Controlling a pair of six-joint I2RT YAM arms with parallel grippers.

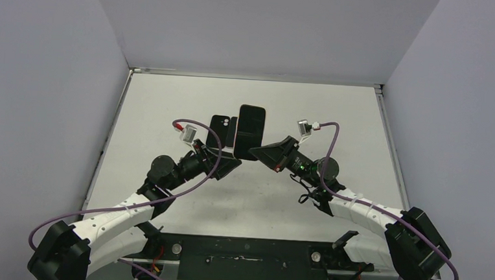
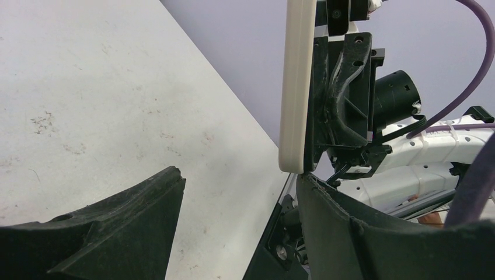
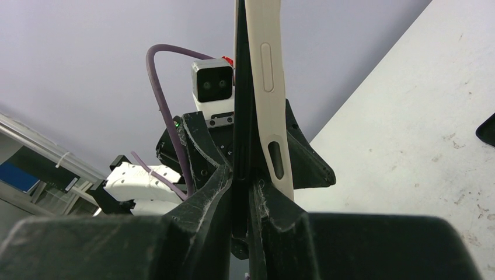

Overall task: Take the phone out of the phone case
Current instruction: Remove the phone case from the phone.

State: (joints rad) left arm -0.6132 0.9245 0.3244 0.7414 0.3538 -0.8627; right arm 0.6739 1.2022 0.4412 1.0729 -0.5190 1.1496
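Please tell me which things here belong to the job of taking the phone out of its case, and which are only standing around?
Belong to the job:
- phone, clamped in the right gripper
- phone case, held up next to the phone
- left gripper, open by the case

Only around:
- table
- purple cable
- grey walls

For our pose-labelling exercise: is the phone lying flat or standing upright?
Upright. The phone stands on end in the air, its lower edge pinched by the right end effector.
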